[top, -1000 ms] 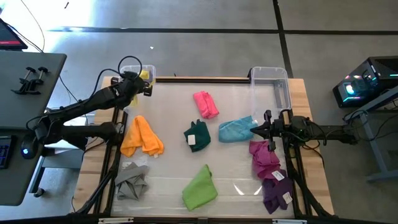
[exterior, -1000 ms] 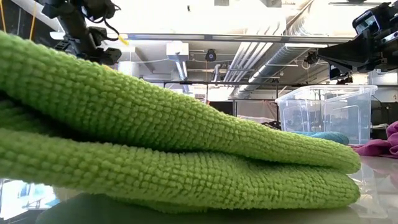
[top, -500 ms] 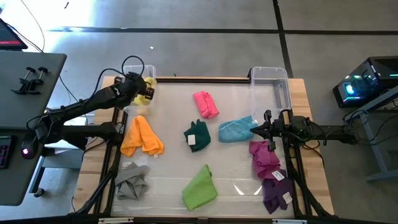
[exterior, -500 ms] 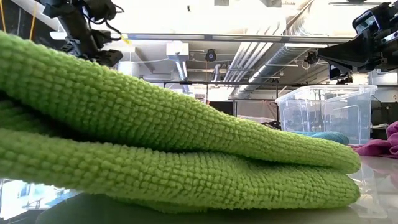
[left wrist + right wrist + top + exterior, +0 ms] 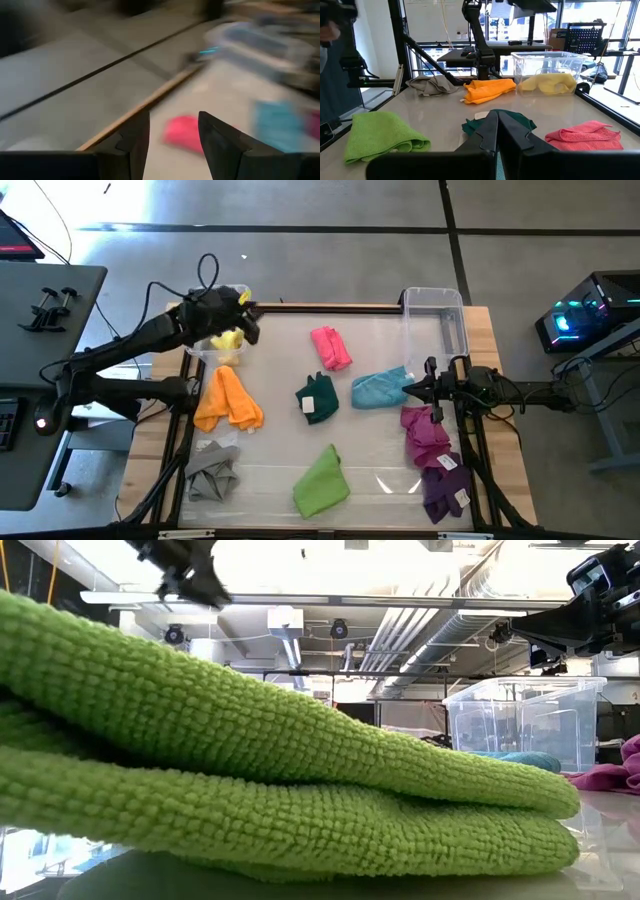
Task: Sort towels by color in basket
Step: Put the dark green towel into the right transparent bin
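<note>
High view: left gripper (image 5: 243, 308) open and empty over bin holding yellow towel, soft, light, likely best pinched at a raised fold; right gripper (image 5: 410, 389) closed, empty.

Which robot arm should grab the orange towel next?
Probably the left. Its hand is open and holds nothing, just above the bin holding the yellow towel, and the orange towel lies right beside that bin. The right hand is shut, across the table by the blue towel.
</note>
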Controlling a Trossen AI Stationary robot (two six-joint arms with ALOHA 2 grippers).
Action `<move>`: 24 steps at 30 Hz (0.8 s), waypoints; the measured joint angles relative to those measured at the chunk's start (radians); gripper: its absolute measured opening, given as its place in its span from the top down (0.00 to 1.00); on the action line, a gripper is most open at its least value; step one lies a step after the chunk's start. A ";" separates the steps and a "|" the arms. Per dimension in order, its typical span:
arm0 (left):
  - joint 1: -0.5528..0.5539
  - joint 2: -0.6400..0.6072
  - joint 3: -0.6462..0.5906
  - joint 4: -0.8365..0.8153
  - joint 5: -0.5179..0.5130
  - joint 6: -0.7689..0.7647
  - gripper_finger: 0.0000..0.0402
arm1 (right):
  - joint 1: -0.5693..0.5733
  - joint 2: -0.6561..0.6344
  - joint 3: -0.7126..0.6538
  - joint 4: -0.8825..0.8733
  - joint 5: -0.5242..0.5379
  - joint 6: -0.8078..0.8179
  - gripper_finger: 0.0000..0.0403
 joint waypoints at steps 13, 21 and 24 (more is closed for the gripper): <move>-0.313 0.199 -0.156 0.401 0.273 0.313 0.61 | 0.000 0.000 0.000 0.000 0.000 0.000 1.00; -0.362 0.525 -0.248 0.802 0.269 0.052 0.61 | 0.000 0.000 0.000 0.000 0.000 0.000 1.00; -0.382 0.647 -0.243 0.892 0.302 0.141 0.61 | 0.000 0.000 0.000 0.000 0.000 0.000 1.00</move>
